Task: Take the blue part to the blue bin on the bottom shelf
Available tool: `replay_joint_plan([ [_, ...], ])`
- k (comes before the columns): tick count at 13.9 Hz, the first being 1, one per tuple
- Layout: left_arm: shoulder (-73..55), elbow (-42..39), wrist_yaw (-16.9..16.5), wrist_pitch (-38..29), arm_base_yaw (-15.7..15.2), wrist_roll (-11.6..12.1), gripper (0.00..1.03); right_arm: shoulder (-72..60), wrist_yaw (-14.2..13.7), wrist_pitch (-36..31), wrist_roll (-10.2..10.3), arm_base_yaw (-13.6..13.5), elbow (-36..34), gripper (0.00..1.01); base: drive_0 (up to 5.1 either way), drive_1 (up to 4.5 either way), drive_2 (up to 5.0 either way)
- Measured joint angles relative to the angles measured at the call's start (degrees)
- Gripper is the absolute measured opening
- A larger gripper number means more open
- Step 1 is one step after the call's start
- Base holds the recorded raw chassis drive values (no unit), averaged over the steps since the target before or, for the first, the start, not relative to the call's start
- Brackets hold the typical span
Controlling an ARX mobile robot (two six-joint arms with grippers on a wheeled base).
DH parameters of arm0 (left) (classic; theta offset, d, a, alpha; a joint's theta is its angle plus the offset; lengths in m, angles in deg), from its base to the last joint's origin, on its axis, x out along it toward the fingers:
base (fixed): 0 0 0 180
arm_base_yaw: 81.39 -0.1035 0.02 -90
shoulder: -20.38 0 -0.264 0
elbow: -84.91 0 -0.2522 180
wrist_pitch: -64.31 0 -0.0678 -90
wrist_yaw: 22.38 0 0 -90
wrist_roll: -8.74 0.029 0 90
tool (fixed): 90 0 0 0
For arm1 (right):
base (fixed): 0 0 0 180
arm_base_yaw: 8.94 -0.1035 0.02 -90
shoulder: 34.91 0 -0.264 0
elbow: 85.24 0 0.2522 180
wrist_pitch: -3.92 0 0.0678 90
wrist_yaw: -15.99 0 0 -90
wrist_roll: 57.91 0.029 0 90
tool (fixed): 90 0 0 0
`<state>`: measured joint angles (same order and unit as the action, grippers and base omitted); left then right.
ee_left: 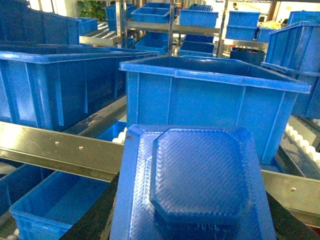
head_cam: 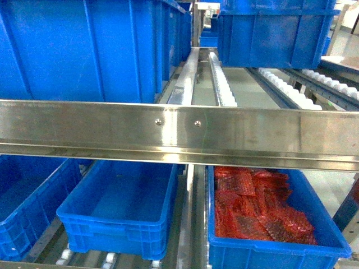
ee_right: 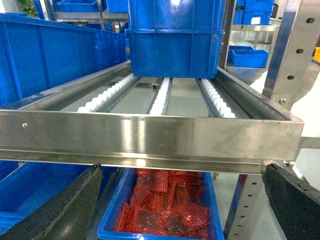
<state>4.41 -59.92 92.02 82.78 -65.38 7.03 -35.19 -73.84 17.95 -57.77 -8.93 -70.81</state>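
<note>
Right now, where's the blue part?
The blue part shows only in the left wrist view, filling the bottom centre, in front of the steel rail and above the empty bin on the bottom shelf. The head view doesn't show it.

We hold a blue part (ee_left: 192,187), a textured octagonal tray, filling the lower frame before the steel shelf rail (ee_left: 60,150), a blue bin (ee_left: 55,207) below and larger bins (ee_left: 210,100) above.

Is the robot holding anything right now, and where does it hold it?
The left tool seems to hold a blue part, probably by its near edge; the grip itself is out of view. The right tool is open and holds nothing.
</note>
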Motion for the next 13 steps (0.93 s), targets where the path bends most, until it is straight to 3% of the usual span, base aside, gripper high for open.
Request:
replay_joint_plan([
  [13, 0.00, 0.00, 0.00, -0.02, 0.02, 0.00, 0.43, 0.00, 0.00, -0.02, 0.00, 0.00, 0.00, 0.98, -4.9, 2.51, 2.5],
])
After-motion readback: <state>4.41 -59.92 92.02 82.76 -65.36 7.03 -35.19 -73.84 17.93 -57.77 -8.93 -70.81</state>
